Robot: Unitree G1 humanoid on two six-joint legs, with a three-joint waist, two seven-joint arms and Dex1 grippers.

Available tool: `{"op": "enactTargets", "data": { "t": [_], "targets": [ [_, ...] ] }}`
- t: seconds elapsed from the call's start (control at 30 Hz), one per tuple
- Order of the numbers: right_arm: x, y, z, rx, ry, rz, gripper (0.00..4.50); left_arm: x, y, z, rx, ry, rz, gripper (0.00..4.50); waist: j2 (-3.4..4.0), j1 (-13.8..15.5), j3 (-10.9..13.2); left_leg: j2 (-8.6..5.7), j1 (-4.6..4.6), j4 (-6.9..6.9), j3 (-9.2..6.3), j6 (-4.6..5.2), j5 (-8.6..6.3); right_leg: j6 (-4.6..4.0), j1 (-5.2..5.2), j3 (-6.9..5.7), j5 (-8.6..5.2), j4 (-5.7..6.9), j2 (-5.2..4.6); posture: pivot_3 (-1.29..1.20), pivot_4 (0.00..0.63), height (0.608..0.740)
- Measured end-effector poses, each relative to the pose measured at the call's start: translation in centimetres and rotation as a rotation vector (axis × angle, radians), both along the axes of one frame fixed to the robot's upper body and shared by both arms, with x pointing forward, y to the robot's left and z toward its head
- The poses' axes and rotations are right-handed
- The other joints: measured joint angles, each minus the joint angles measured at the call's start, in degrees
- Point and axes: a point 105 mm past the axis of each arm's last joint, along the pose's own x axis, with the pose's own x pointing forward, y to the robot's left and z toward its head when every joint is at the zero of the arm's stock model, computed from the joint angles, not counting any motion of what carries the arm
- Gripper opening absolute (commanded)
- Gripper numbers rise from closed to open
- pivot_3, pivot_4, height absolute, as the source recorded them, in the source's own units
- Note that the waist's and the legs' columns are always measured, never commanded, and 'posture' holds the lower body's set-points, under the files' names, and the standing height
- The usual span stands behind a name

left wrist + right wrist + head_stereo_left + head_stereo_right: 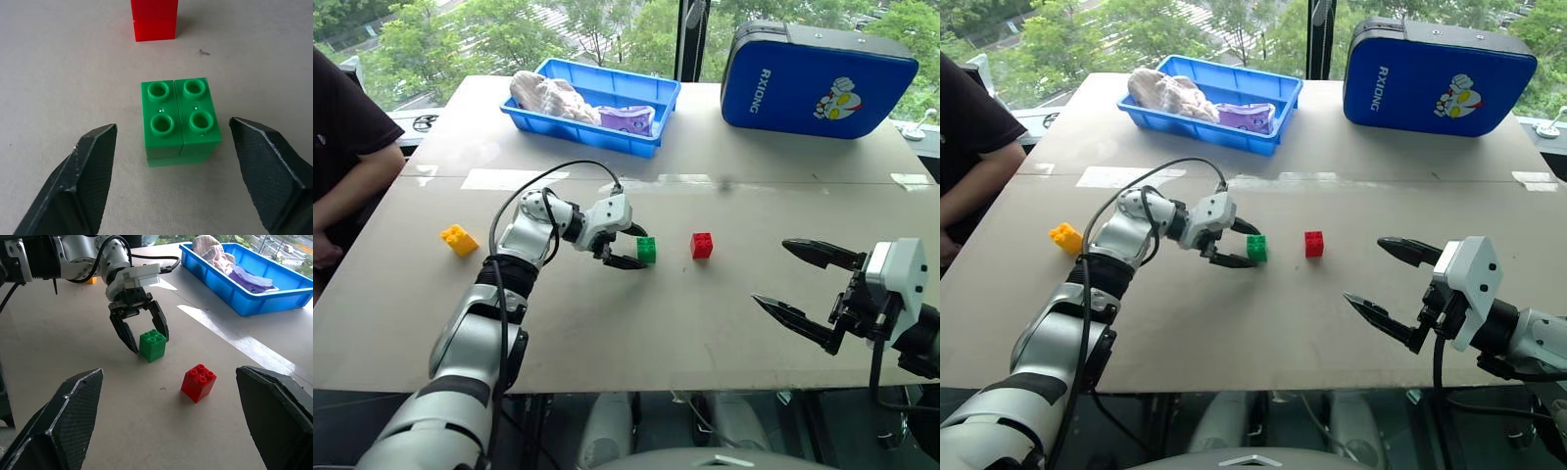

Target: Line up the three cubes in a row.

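Standing on the bench [724, 323], from largest to smallest, are a blue case [815, 80] at the far right, a blue tray [597, 106] of bundled cloth at the far middle, and my three cubes nearer me. A person's arm [342, 186] rests at the bench's left edge.

My left jaws [628, 247] stand part open around the green cube [647, 250], one finger on each side with a gap showing on both, so nothing is gripped. The cube sits flat, studs up. My right jaws [808, 284] hang wide and empty over the bench's near right, well apart from every cube.

The red cube [702, 245] stands near the green one, to its right and roughly level with it. The yellow cube [459, 239] lies well apart on the left, near the person's arm, so I judge it the one left to bring over.

The main risk, as I see it, is pulling my left jaws away crookedly: a fingertip could catch the green cube and twist or drag it out of line with the red. Lifting before backing off should avoid that. Later, setting the yellow cube down could nudge the green one sideways if I come in too close. Reaching left also brings my arm towards the person.
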Motion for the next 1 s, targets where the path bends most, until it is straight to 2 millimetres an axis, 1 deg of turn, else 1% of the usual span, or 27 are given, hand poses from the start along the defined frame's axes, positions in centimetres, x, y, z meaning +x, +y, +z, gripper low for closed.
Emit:
{"op": "enactTargets", "data": {
  "t": [0.07,0.17,0.2,0.27,0.3,0.33,0.37,0.4,0.5,0.6,0.63,0.77,0.83,0.87,0.93,1.0],
  "targets": [
    [0.0,0.0,0.0,0.0,-0.002,0.002,4.5,-0.2,1.7,0.8,-0.02,-0.006,0.053,3.54,0.01,-0.4,0.0,0.06,0.03,-0.01,-0.01,0.0,0.0,-0.01,-0.01,0.03,0.0,0.02,0.03,0.0,0.15,0.74],
    [0.2,0.3,0.4,0.006,-0.024,0.034,4.5,-1.6,5.7,1.9,-0.099,0.006,0.23,3.54,0.03,-1.4,0.0,0.14,0.06,-0.04,-0.03,-0.01,0.0,-0.01,-0.04,0.04,0.01,0.05,0.03,0.0,0.15,0.74],
    [0.4,0.4,0.5,0.011,-0.025,0.045,4.5,-2.1,6.9,2.1,-0.134,0.015,0.306,3.54,0.03,-1.3,0.0,0.13,0.05,-0.04,-0.09,-0.01,0.01,0.01,-0.02,-0.02,-0.01,0.06,0.02,0.0,0.15,0.74],
    [0.7,0.7,0.5,0.019,-0.021,0.066,4.5,-2.5,8.2,2.7,-0.198,0.011,0.419,3.54,0.02,-1.1,0.0,0.12,0.06,-0.02,-0.13,-0.01,0.0,0.03,0.02,-0.07,-0.03,0.05,-0.02,0.0,0.15,0.74],
    [0.9,1.0,0.5,0.026,-0.022,0.09,4.5,-2.7,9.4,3.1,-0.244,-0.003,0.522,3.54,0.02,-1.0,0.0,0.11,0.06,-0.01,-0.12,-0.01,0.0,0.04,0.03,-0.07,-0.03,0.05,-0.06,0.0,0.15,0.74],
    [1.2,1.3,0.6,0.033,-0.024,0.115,4.5,-3.0,11.2,3.4,-0.284,-0.023,0.656,3.54,-0.01,-1.1,0.0,0.11,0.08,0.0,-0.13,-0.01,0.0,0.04,0.05,-0.07,-0.03,0.03,-0.07,0.0,0.15,0.74],
    [1.4,1.5,0.5,0.038,-0.023,0.135,4.5,-3.2,12.7,3.6,-0.304,-0.035,0.753,3.54,-0.02,-1.1,0.0,0.1,0.08,0.0,-0.13,-0.01,0.0,0.05,0.05,-0.08,-0.03,0.03,-0.08,0.0,0.15,0.74],
    [1.7,1.6,0.5,0.041,-0.017,0.15,4.5,-3.7,14.4,3.8,-0.316,-0.046,0.855,3.54,-0.03,-1.1,0.0,0.09,0.09,0.0,-0.12,-0.01,0.0,0.05,0.06,-0.08,-0.03,0.03,-0.08,0.0,0.15,0.74],
    [2.5,2.3,0.6,0.046,-0.015,0.213,4.5,-5.8,18.4,3.9,-0.297,-0.05,1.09,3.54,-0.02,-1.1,0.0,0.08,0.09,-0.01,-0.13,-0.02,0.0,0.04,0.05,-0.12,-0.03,0.03,-0.11,0.0,0.15,0.74],
    [3.0,2.6,0.6,0.049,-0.012,0.255,4.5,-7.0,20.3,3.7,-0.263,-0.028,1.181,3.54,-0.02,-0.3,0.0,0.06,0.08,-0.02,-0.15,-0.03,0.0,0.02,0.05,-0.19,-0.03,0.03,-0.14,0.0,0.15,0.74],
    [3.1,2.7,0.7,0.048,-0.01,0.264,4.5,-7.3,20.5,3.7,-0.248,-0.021,1.188,3.54,-0.03,0.1,0.0,0.06,0.08,-0.02,-0.15,-0.03,0.0,0.02,0.05,-0.2,-0.03,0.01,-0.15,0.0,0.15,0.74],
    [3.2,2.9,0.5,0.046,0.004,0.297,4.5,-7.5,22.1,4.9,-0.179,-0.023,1.187,3.54,-0.02,0.5,0.0,0.06,0.06,-0.04,-0.16,-0.04,-0.01,-0.08,0.03,-0.27,0.01,-0.02,-0.22,0.0,0.15,0.74],
    [3.2,2.9,0.4,0.045,0.007,0.296,4.5,-7.1,22.4,5.5,-0.152,-0.025,1.163,3.54,0.0,0.5,0.0,0.03,0.05,-0.06,-0.14,-0.04,-0.01,-0.17,0.02,-0.28,0.07,-0.03,-0.28,0.0,0.15,0.74],
    [3.2,2.9,0.4,0.045,0.008,0.295,4.5,-6.6,22.7,5.5,-0.14,-0.018,1.151,3.54,0.01,0.5,0.0,0.02,0.05,-0.06,-0.15,-0.05,-0.01,-0.18,0.02,-0.31,0.08,-0.03,-0.27,0.0,0.15,0.74],
    [3.2,2.9,0.4,0.044,0.008,0.293,4.5,-5.7,23.6,5.3,-0.106,-0.012,1.156,3.54,0.01,0.3,0.0,0.04,0.05,-0.07,-0.11,-0.04,-0.01,-0.19,0.0,-0.29,0.09,-0.03,-0.25,0.0,0.15,0.74],
    [3.1,2.9,0.3,0.043,0.007,0.289,4.5,-5.0,23.9,4.9,-0.084,-0.003,1.149,3.54,0.0,0.3,0.0,0.03,0.01,-0.08,-0.06,-0.04,-0.01,-0.2,-0.04,-0.27,0.1,-0.03,-0.23,0.0,0.15,0.74]
  ]
}}
